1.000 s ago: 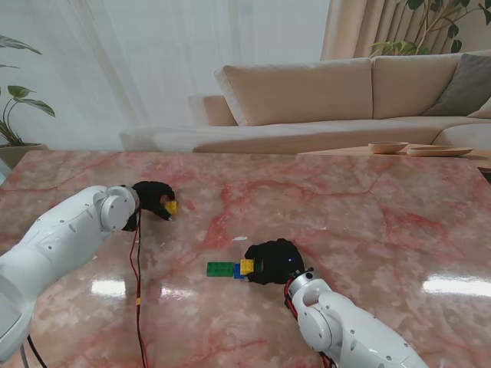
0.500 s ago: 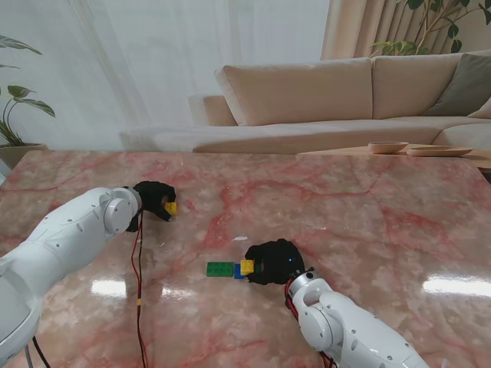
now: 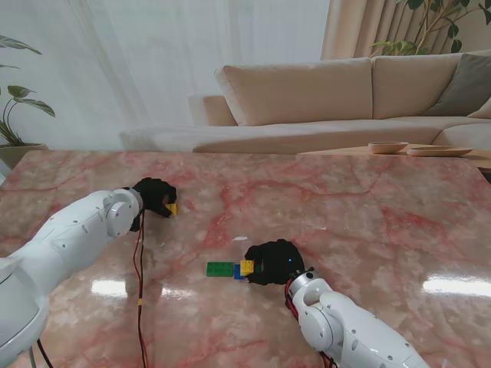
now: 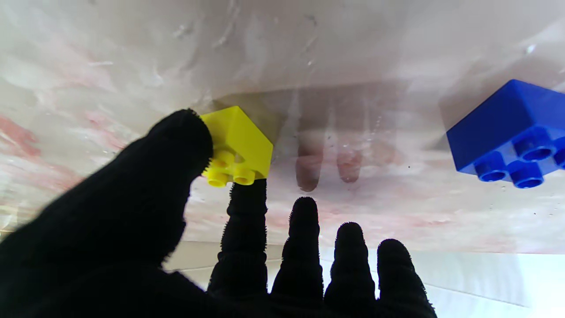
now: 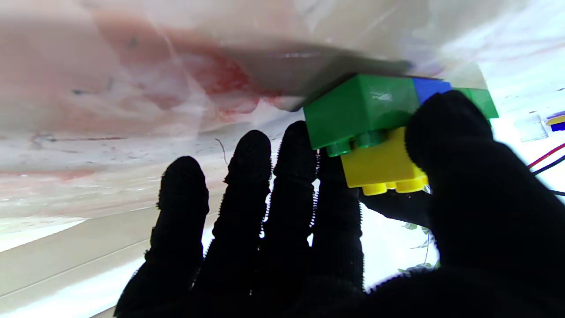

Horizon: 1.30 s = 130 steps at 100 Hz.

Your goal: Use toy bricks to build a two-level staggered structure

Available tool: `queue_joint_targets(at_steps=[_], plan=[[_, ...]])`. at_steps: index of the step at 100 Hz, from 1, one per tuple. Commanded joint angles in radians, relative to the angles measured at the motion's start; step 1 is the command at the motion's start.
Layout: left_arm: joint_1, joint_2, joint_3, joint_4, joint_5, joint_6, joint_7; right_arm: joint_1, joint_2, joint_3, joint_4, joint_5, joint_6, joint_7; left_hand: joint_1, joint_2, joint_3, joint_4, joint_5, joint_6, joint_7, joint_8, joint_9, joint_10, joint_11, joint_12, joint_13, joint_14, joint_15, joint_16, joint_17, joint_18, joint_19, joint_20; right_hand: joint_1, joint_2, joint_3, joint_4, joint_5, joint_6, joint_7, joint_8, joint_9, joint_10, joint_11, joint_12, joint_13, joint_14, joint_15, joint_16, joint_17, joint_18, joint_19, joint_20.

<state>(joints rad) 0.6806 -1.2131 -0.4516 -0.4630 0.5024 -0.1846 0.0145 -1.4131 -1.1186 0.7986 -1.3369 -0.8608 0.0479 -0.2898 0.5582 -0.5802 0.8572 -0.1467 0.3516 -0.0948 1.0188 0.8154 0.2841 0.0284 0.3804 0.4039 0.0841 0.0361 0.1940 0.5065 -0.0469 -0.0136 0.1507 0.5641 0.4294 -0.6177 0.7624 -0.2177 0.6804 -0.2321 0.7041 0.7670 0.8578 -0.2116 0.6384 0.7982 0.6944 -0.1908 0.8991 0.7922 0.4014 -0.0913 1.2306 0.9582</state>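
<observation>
Stand view shows my left hand, open around a small yellow plastic brick, has edged slightly rightward toward the green plastic base brick, where my right hand stays clamped on another yellow brick seated there.

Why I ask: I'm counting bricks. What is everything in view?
table: 1, pink marble, under everything
green bricks: 2, green, base row, mid-table
mid blue brick: 1, blue, between the greens
top yellow brick: 1, yellow, on that row
loose yellow brick: 1, yellow, left side
loose blue brick: 1, blue, on table near it
sofa: 1, beige, behind table
dishes: 2, tan, far right
left robot hand: 1, black, open around loose yellow brick
right robot hand: 1, black, gripping top yellow brick
</observation>
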Motion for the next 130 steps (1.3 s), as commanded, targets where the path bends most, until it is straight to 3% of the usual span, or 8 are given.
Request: queue_joint_targets(at_steps=[1, 12, 44, 45, 49, 70, 106, 130], plan=[[0.002, 0.003, -0.001, -0.010, 0.006, 0.000, -0.010, -0.009, 0.000, -0.002, 0.002, 0.004, 0.003, 0.016, 0.008, -0.029, 0.033, 0.011, 0.013, -0.032, 0.030, 0.005, 0.013, -0.012, 0.011, 0.010, -0.007, 0.022, 0.022, 0.002, -0.017, 0.011, 0.010, 0.019, 0.053, 0.008, 0.028, -0.032, 0.032, -0.088, 0.073, -0.003, 0.014, -0.025, 0.007, 0.013, 0.022, -0.025, 0.019, 0.026, 0.001, -0.007, 0.032, 0.023], [0.004, 0.006, 0.003, -0.011, 0.007, -0.008, -0.018, -0.010, 0.000, -0.001, 0.000, 0.003, 0.003, 0.017, -0.002, -0.051, 0.028, 0.009, -0.015, -0.022, 0.011, 0.001, 0.006, -0.012, 0.007, 0.008, -0.010, 0.022, 0.018, -0.003, -0.017, 0.011, 0.006, 0.018, 0.054, 0.007, 0.028, -0.031, 0.032, -0.089, 0.073, -0.003, 0.015, -0.025, 0.007, 0.013, 0.021, -0.025, 0.019, 0.026, 0.001, -0.007, 0.032, 0.023], [0.008, 0.001, 0.025, 0.011, 0.011, -0.040, 0.012, -0.011, 0.001, -0.002, -0.002, 0.003, 0.003, 0.019, 0.023, -0.036, 0.033, 0.002, 0.030, -0.036, 0.019, 0.000, 0.030, -0.015, 0.018, 0.013, -0.003, 0.021, 0.038, 0.002, -0.015, 0.012, 0.006, 0.025, 0.054, 0.008, 0.029, -0.031, 0.032, -0.091, 0.075, -0.003, 0.016, -0.026, 0.008, 0.014, 0.022, -0.026, 0.020, 0.026, 0.001, -0.007, 0.032, 0.024], [0.009, 0.001, 0.024, 0.011, 0.012, -0.041, 0.013, -0.011, 0.001, -0.002, -0.002, 0.003, 0.003, 0.020, 0.045, -0.030, 0.014, -0.022, 0.040, -0.038, 0.022, -0.020, 0.035, -0.013, 0.020, 0.015, -0.003, 0.020, 0.044, 0.002, -0.016, 0.011, 0.007, 0.029, 0.054, 0.008, 0.029, -0.031, 0.032, -0.091, 0.075, -0.003, 0.016, -0.026, 0.008, 0.014, 0.022, -0.026, 0.020, 0.026, 0.001, -0.007, 0.032, 0.024], [0.012, 0.000, 0.018, 0.012, 0.011, -0.042, 0.020, -0.011, 0.001, -0.003, -0.003, 0.003, 0.004, 0.020, 0.084, -0.022, -0.017, -0.049, 0.068, -0.046, 0.030, -0.060, 0.047, -0.016, 0.025, 0.016, 0.000, 0.018, 0.052, 0.003, -0.016, 0.008, 0.009, 0.034, 0.055, 0.007, 0.029, -0.031, 0.031, -0.091, 0.075, -0.004, 0.016, -0.026, 0.008, 0.014, 0.023, -0.025, 0.020, 0.026, 0.001, -0.007, 0.032, 0.024], [0.044, 0.018, -0.040, -0.043, 0.024, -0.029, 0.024, -0.011, 0.000, -0.007, -0.001, 0.004, 0.006, 0.018, 0.169, 0.015, -0.090, -0.038, 0.189, -0.099, 0.089, -0.213, 0.082, -0.030, 0.038, 0.016, 0.007, 0.007, 0.071, 0.001, -0.015, 0.000, 0.008, 0.044, 0.056, 0.007, 0.030, -0.032, 0.033, -0.092, 0.078, -0.005, 0.017, -0.026, 0.009, 0.014, 0.023, -0.026, 0.020, 0.026, 0.001, -0.007, 0.031, 0.024], [0.224, 0.101, -0.290, -0.378, 0.178, 0.069, 0.005, -0.006, -0.004, -0.017, 0.005, -0.001, 0.021, 0.000, 0.160, 0.014, -0.088, -0.038, 0.255, -0.112, 0.106, -0.256, 0.157, -0.028, 0.040, 0.013, 0.047, 0.016, 0.106, -0.002, -0.019, 0.009, 0.037, 0.080, 0.059, 0.010, 0.031, -0.033, 0.033, -0.100, 0.085, -0.008, 0.020, -0.028, 0.010, 0.014, 0.024, -0.028, 0.021, 0.027, 0.002, -0.005, 0.032, 0.024], [0.373, 0.126, -0.423, -0.616, 0.270, 0.116, -0.021, 0.005, -0.009, -0.028, 0.017, -0.001, 0.030, -0.021, 0.144, -0.004, -0.066, -0.037, 0.284, -0.122, 0.089, -0.259, 0.201, -0.030, 0.022, 0.007, 0.085, 0.021, 0.099, -0.014, -0.008, 0.026, 0.065, 0.080, 0.061, 0.011, 0.033, -0.034, 0.031, -0.102, 0.090, -0.011, 0.018, -0.030, 0.013, 0.019, 0.023, -0.028, 0.021, 0.027, 0.002, -0.005, 0.032, 0.025]])
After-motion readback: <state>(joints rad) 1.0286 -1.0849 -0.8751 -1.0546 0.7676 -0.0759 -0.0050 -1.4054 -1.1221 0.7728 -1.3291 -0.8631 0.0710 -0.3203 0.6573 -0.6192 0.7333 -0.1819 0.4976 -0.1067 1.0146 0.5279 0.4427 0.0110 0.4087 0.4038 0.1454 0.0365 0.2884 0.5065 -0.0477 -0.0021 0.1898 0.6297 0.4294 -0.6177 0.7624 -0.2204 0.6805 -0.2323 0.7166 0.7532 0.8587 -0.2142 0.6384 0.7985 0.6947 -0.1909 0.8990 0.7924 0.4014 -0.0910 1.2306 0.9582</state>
